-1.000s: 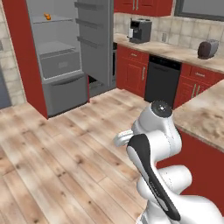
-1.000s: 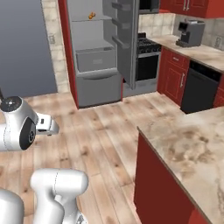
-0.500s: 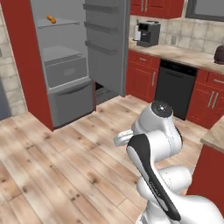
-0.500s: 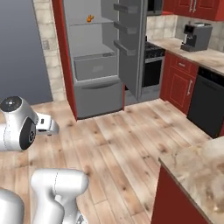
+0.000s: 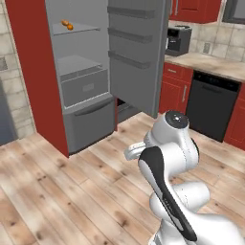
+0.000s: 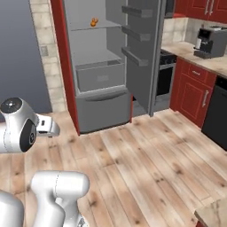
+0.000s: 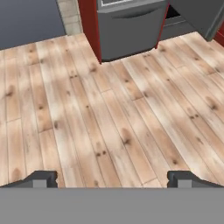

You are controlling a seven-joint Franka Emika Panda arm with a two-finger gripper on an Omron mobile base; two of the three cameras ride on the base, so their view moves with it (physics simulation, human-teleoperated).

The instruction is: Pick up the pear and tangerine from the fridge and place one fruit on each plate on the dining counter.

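The fridge (image 5: 83, 91) stands open ahead, grey inside, with a red side panel and a grey drawer (image 6: 99, 75). On its upper shelf lies the tangerine (image 5: 70, 27), a small orange ball, right beside another orange-brown item (image 5: 64, 22). From the right base view the two merge into one orange spot (image 6: 93, 22). I cannot make out the pear. My gripper (image 7: 113, 179) hangs over the bare wooden floor, well short of the fridge, its fingertips (image 7: 41, 178) wide apart, open and empty. A beige corner of the dining counter (image 6: 215, 217) shows at the lower right; the plates are out of view.
The fridge door (image 5: 139, 48) swings out to the right of the opening. Beyond it run red cabinets (image 6: 195, 91), a black dishwasher (image 5: 210, 107) and a counter with a coffee machine (image 6: 210, 42). Wooden floor (image 7: 109, 109) lies between me and the fridge.
The base has driven toward the fridge, which now looms larger and nearer in both base views. The dining counter has slid almost out of the picture. The gripper stayed open.
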